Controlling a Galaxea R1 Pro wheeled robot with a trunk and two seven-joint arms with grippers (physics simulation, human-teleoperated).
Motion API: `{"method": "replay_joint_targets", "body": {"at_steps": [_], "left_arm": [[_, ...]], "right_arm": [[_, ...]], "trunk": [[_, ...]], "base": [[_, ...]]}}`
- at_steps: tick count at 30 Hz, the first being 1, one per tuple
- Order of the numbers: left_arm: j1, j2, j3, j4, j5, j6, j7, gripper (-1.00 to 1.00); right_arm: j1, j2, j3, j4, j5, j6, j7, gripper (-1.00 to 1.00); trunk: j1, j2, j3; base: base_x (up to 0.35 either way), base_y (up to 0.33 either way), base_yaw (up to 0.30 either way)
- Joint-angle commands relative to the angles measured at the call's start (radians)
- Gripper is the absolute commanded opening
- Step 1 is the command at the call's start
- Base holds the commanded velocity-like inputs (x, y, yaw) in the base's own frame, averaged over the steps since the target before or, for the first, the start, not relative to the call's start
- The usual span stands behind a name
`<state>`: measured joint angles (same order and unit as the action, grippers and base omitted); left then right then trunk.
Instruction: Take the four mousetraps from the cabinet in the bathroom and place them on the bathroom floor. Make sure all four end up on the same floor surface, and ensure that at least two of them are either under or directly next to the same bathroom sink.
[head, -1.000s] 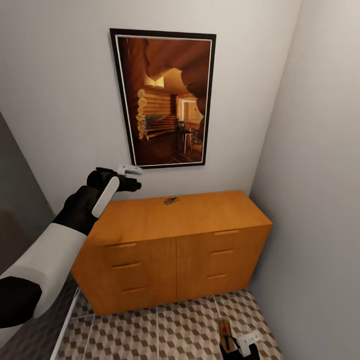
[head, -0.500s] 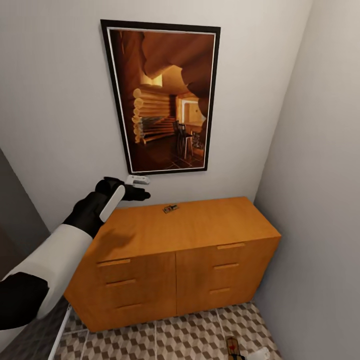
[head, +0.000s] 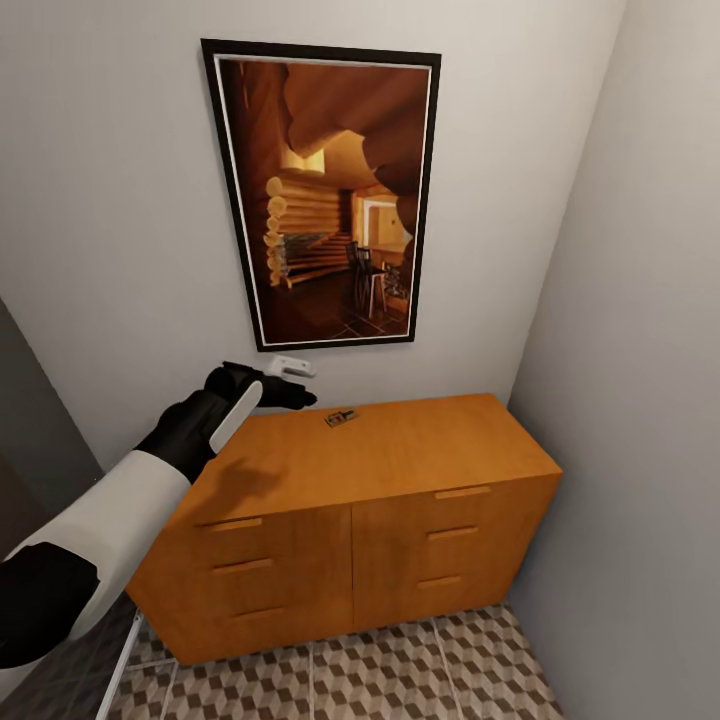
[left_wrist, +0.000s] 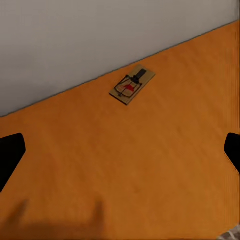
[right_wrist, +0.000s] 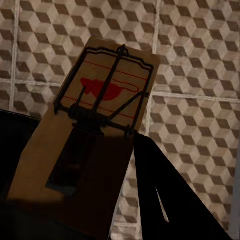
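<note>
Left gripper (head: 290, 385): above the cabinet (head: 350, 520) top's left rear, fingers spread wide, empty. Mousetrap (head: 341, 417): flat on cabinet top, near the wall. Second mousetrap (right_wrist: 95, 125): pinched in right gripper (right_wrist: 100, 200) over bathroom floor (right_wrist: 200, 75).

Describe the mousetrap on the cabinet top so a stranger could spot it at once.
Find the tall framed painting on the white wall; below it stands the orange-brown cabinet. Near the top's back edge, just under the painting's lower edge, lies the mousetrap: a small flat tan board with dark wire parts and a red mark. It is the lone object on that otherwise bare wooden surface.
</note>
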<state>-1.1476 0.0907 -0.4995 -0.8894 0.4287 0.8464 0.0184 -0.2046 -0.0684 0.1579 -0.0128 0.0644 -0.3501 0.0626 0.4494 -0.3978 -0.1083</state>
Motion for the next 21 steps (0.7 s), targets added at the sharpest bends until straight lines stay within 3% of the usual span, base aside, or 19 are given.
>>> {"method": "replay_joint_targets", "body": {"at_steps": [1,8,10,15,21], "left_arm": [[-0.001,0.001,-0.004,-0.001,0.002,0.003,-0.001,1.00],[-0.001,0.003,-0.011,-0.001,0.002,0.002,-0.012,1.00],[-0.001,0.002,-0.021,-0.001,0.002,0.002,-0.013,1.00],[-0.001,0.003,-0.065,0.001,0.002,0.002,-0.014,1.00],[-0.001,0.003,-0.077,0.017,0.002,0.002,-0.015,1.00]], "right_arm": [[0.000,0.001,-0.001,0.000,0.001,0.002,0.000,-1.00],[0.002,0.030,-0.003,-0.003,-0.063,0.039,-0.004,-1.00],[0.002,0.039,-0.003,-0.004,-0.080,0.082,-0.005,-1.00],[0.002,0.048,-0.003,-0.005,-0.091,0.161,-0.003,-1.00],[0.002,0.050,-0.004,-0.006,-0.093,0.179,-0.002,-1.00]], "trunk": [[0.001,-0.002,-0.002],[0.001,-0.002,-0.002],[0.001,-0.002,-0.002],[0.001,-0.002,-0.002],[0.001,-0.002,-0.002]], "base": [[0.000,0.000,0.000],[0.000,0.000,0.000],[0.000,0.000,0.000],[0.000,0.000,0.000],[0.001,0.000,0.000]]}}
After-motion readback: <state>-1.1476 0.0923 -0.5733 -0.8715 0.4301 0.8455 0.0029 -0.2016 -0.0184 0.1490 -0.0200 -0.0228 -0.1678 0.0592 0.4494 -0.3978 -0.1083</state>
